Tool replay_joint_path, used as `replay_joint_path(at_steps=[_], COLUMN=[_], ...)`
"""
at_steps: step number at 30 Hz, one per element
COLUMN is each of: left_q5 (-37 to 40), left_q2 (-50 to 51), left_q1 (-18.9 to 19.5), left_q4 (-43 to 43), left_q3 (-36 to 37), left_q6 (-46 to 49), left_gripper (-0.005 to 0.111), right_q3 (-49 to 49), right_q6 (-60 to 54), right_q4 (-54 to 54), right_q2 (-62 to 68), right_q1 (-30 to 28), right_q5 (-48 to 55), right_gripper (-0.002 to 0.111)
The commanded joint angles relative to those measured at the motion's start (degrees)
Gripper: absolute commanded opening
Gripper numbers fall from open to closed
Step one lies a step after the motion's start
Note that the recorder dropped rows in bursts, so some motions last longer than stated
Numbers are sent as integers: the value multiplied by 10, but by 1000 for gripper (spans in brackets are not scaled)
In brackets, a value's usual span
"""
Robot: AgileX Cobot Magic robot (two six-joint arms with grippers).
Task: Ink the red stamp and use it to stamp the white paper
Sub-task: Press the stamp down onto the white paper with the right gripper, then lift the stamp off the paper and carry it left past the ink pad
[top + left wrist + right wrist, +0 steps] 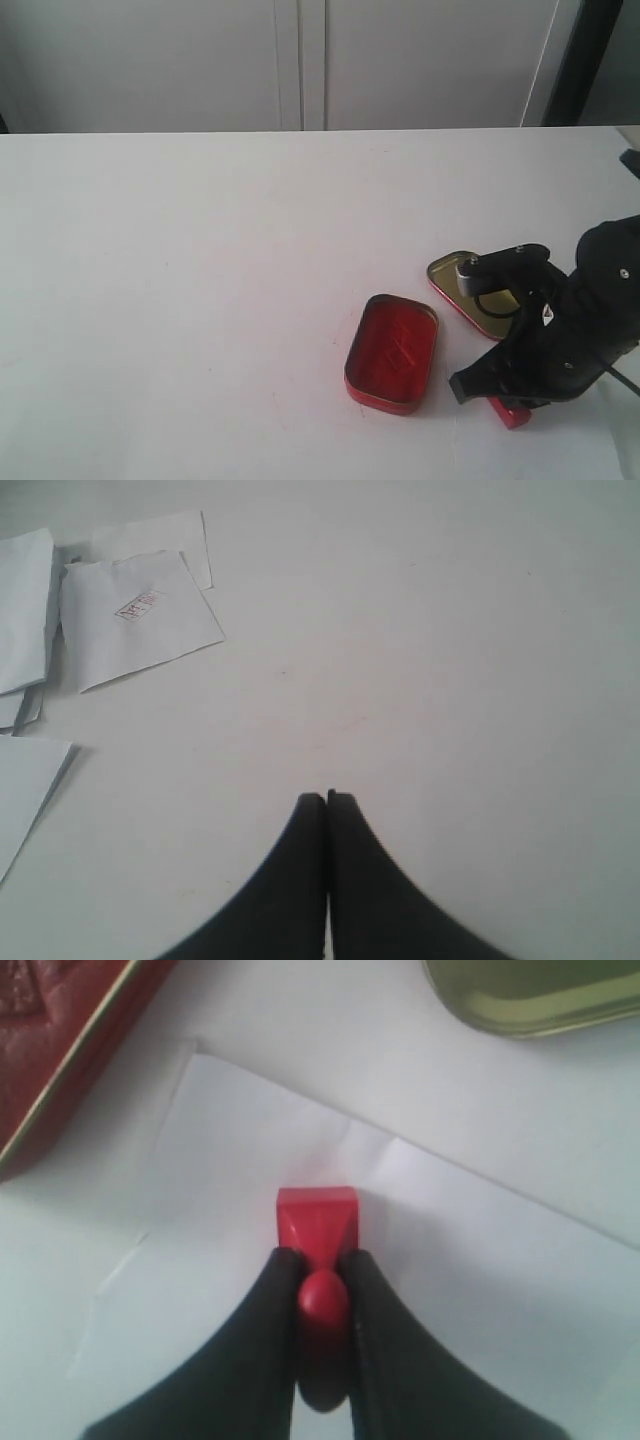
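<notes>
Right gripper (320,1256) is closest to the exterior camera, at 5 o'clock in that frame. Jaws are partly closed, pinching the knob handle of the red stamp (316,1216). Its square base points away from the wrist, toward the sheet. Red stamp is over the white paper (240,1130), base on it or just off it, can't confirm contact. Sheet has a faint crease, and one corner lies just beside the tin.

Ink-pad tin (392,352) lies open on the desk (200,250), about 10 o'clock from the stamp, near but not touching it. Pad is red with a pressed-in mark in the middle, unreadable. Tin lid (447,270) lies gold inside up at 2 o'clock from the tin, near it, partly hidden behind the right arm.

Left gripper (326,800): jaws fully together, tips touching, holding nothing, hanging over bare desk. Left wrist view also shows spare sheets (30,600) overlapping loosely. The top sheet (140,630) carries a small red rectangular imprint, characters too small to read. Can't make out any brand or label text on tin, lid or stamp.
</notes>
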Motion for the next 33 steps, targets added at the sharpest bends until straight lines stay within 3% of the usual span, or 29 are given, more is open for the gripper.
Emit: replay_joint_path(at_steps=[1, 33], left_q5=[-2, -2], left_q2=[-3, -3], left_q1=[-2, -2], left_q4=[-3, -3], left_q3=[0, 0], left_q6=[-5, -5], left_gripper=[0, 0], right_q3=[6, -66], right_q6=[3, 3], right_q4=[-3, -1], right_q2=[-14, -86], right_q1=[-3, -3], right_q5=[17, 47], right_gripper=[0, 0])
